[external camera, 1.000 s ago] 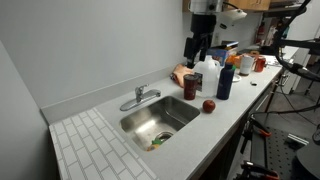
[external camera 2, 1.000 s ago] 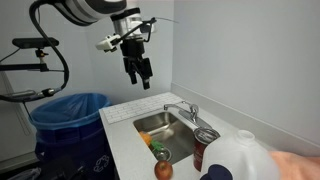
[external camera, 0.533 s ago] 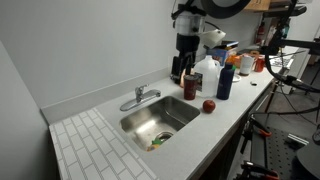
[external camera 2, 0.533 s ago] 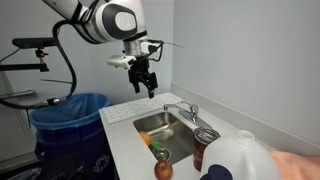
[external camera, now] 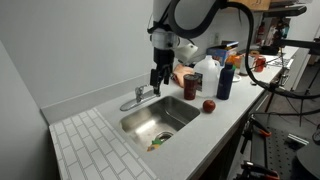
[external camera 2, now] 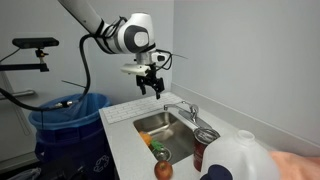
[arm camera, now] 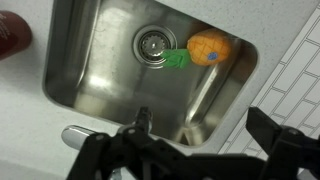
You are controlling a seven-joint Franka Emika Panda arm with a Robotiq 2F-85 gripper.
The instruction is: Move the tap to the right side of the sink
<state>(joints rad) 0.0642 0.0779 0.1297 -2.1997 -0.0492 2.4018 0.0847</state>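
The chrome tap [external camera: 139, 97] stands on the white counter behind the steel sink [external camera: 135, 122]; in both exterior views its spout reaches over the basin [external camera 2: 178, 108]. My gripper [external camera: 157, 80] hangs just above the tap, open and empty, and also shows in an exterior view [external camera 2: 152, 86]. In the wrist view the open fingers [arm camera: 208, 135] frame the sink's near rim [arm camera: 230, 88], with a chrome part of the tap [arm camera: 80, 137] at the lower left. The basin holds a drain [arm camera: 153, 43], an orange object [arm camera: 210, 47] and a green item [arm camera: 178, 60].
A red apple [external camera: 209, 105], dark can [external camera: 191, 86], white jug [external camera: 208, 72] and blue bottle [external camera: 225, 80] crowd the counter beside the sink. A white tiled area [external camera: 95, 150] lies on the sink's other side. A blue bin [external camera 2: 65, 115] stands beyond the counter.
The gripper has moved from above the bottles across and down to just over the tap. It stays open. The tap has not moved.
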